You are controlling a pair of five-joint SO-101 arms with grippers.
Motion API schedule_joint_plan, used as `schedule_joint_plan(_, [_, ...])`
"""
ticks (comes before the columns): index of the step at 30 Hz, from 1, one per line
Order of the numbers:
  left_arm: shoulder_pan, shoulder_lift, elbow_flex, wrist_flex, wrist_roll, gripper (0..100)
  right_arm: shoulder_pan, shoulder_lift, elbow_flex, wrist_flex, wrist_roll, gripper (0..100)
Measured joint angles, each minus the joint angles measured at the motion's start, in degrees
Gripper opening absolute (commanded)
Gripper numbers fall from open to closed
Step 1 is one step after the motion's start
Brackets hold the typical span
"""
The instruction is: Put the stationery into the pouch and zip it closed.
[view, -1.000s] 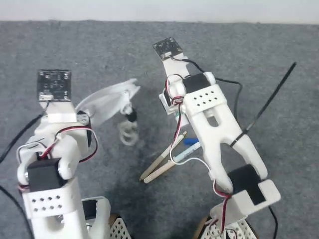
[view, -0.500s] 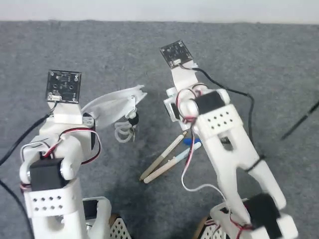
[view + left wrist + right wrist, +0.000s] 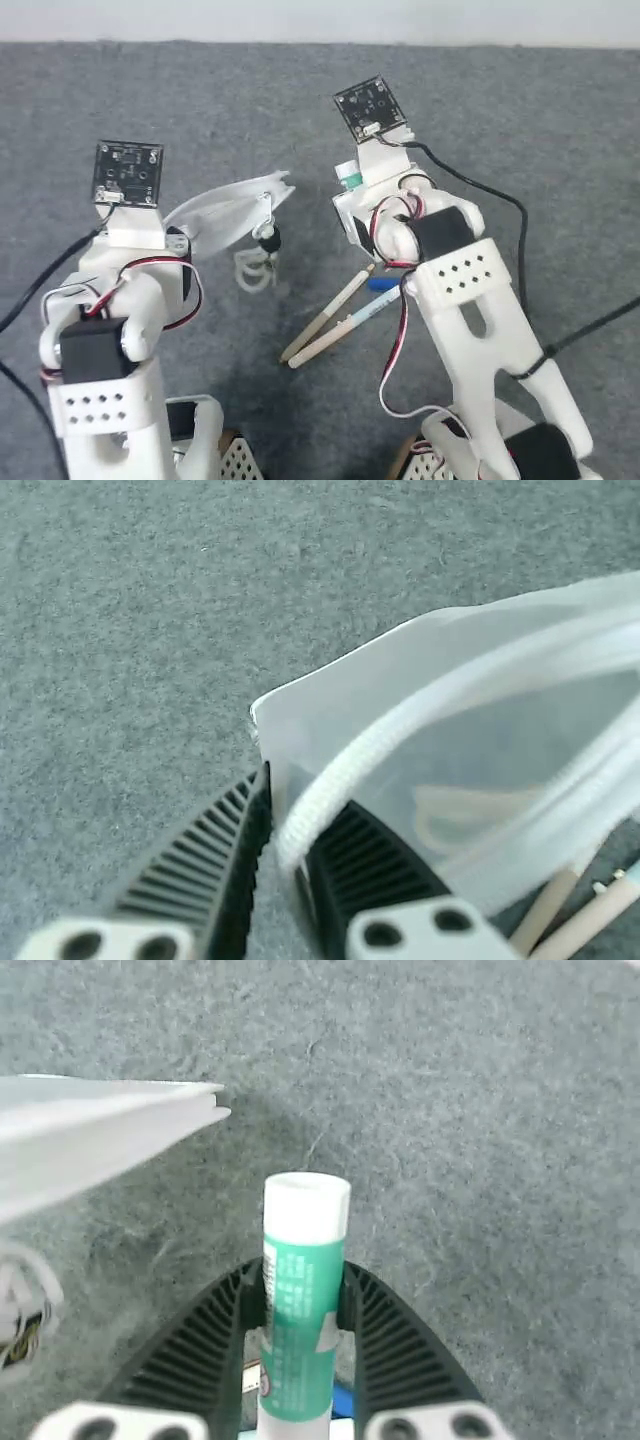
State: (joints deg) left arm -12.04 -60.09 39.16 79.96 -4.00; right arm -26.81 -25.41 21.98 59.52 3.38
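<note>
We see the left tool point(image 3: 281, 802) nearly closed, its black ribbed fingers pinching one end of the pouch point(image 3: 455, 705) right at the thick white zipper band. The pouch is a soft, frosted, see-through plastic sleeve, flat and roughly rectangular. In the high view it point(image 3: 228, 210) slants out from the left arm point(image 3: 108, 330) toward the middle of the tabletop point(image 3: 150, 90), a grey surface with a felt-like nap. We cannot tell whether its far corner rests on that surface.

The right tool point(image 3: 300, 1273) is closed on a glue stick point(image 3: 298, 1305) — a smooth green cylinder with a white cap, standing out past the ribbed fingers that press it on both sides. From above, the capped end point(image 3: 349, 177) shows beside the right arm's point(image 3: 470, 290) wrist, near the pouch's free corner but apart from it.

Just beside that corner lies a whitish loop point(image 3: 256, 268) with a small dark bead above it; we cannot make out how it is fastened.

Between the two arms, slim pale pencils point(image 3: 325, 312) lie close together on the tabletop, slanted; a pen point(image 3: 375, 305) with a white barrel lies along them, a blue piece at its far end. None of these is in the pouch, and its mouth is not zipped.
</note>
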Motion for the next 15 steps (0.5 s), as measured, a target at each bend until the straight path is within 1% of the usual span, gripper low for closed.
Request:
schedule_joint_plan(3, [0.00,0.00,0.00,0.00,0.00,1,-0.44,-2.99,2.55,0.00,0.00,0.6])
schedule_joint_plan(8, [0.00,0.00,0.00,0.00,0.00,1,-4.31,-10.46,6.42,-0.09,0.00,0.6])
schedule_joint_plan(15, [0.00,0.00,0.00,0.00,0.00,1,-4.75,-16.70,7.12,-0.09,0.00,0.6])
